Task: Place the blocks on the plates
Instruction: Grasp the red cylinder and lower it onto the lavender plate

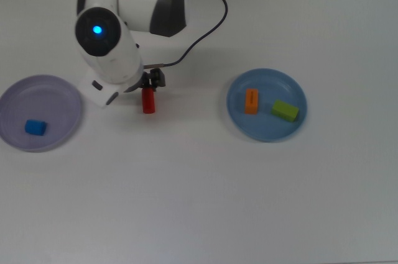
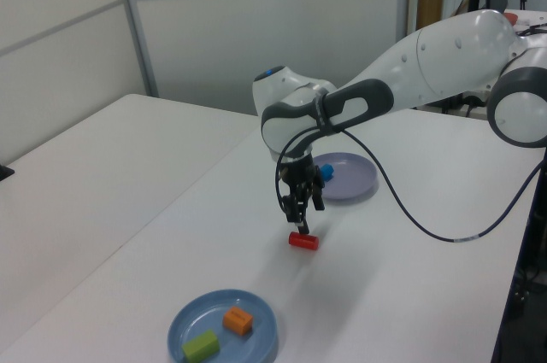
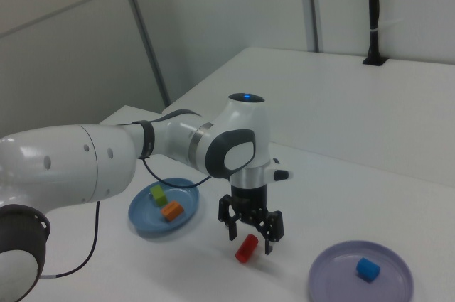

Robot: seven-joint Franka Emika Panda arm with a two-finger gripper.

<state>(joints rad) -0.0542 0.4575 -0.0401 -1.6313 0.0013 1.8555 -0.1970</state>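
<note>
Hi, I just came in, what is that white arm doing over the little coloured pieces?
The arm is sorting blocks onto plates. Its gripper hangs open just above the red cylinder, which lies on its side on the bare table between the two plates. It has not gripped it yet. The blue cube already sits on the lavender plate. The orange bar and the green bar lie on the blue plate. So the red cylinder is the only block not on a plate.

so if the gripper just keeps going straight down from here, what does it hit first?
Most likely the red cylinder: the open gripper points down just above it, apparently over one end. Otherwise, the bare table.
</note>
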